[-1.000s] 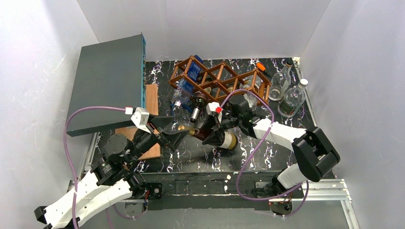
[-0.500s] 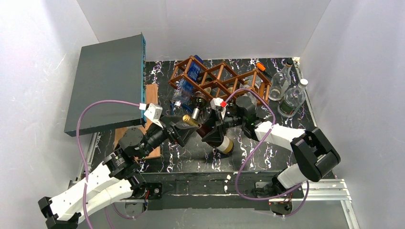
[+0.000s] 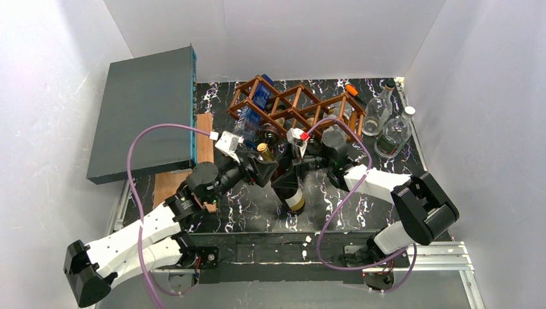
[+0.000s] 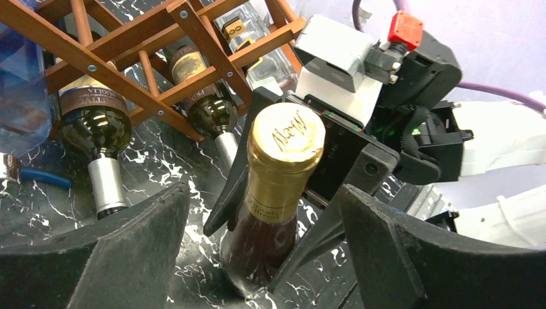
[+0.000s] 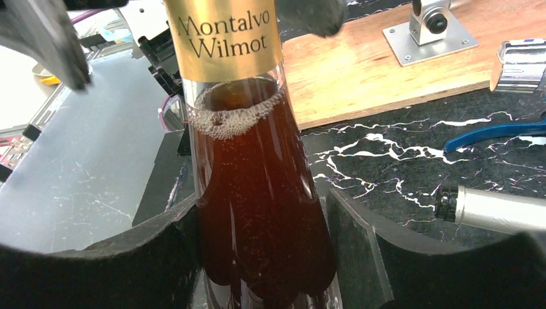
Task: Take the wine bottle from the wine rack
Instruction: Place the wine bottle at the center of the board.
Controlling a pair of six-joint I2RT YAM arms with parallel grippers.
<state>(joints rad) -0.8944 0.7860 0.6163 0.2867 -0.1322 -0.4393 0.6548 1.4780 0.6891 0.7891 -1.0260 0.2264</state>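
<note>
Right gripper (image 5: 263, 248) was clamped on the bottle (image 5: 257, 161), pads against the glass just under the shoulder. Left gripper (image 4: 265, 190) was spread wide either side of the foil neck, touching nothing. Bottle was out of the rack (image 4: 90, 64), near upright in front of it; couldn't tell if the base was on the table (image 3: 251, 212).

Risks, my read:
- Glass is smooth and tapers where the right pads sat, so a weak squeeze or a jerk could let it slide down.
- If the left closed off-centre on the neck, it would lever the bottle against the right grip.
- Both grippers were crowded on one bottle, so finger-to-finger contact was likely.
- Racked bottles (image 4: 96, 122) poked their necks out just behind, easy to clip on a swing.

Table was black marbled sheet, hard, so a drop could mean broken glass. White walls (image 3: 290, 38) boxed the cell in. Grey box (image 3: 145, 109) sat left, clear bottles (image 3: 393, 135) far right.
</note>
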